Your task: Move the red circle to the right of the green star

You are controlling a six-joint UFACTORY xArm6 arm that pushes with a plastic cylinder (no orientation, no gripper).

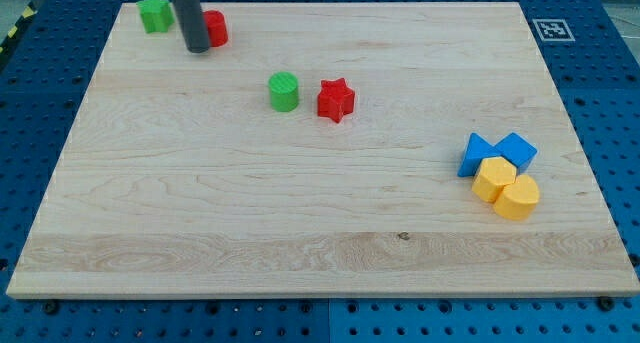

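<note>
Work is nearly ending: our tip (198, 49) is touching the red circle (215, 28), right of the green star (154, 14); no pincer showing.

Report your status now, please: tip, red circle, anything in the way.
My tip at the red circle's left edge, partly covering it. Circle sits right of the green star, a small gap between. Nothing in the way.

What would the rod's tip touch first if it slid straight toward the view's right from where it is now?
Most likely the red circle: my tip sits at its left edge, partly hiding it, perhaps already touching. The green star lies behind, to the view's left. Depth is hard to judge from one view.
</note>
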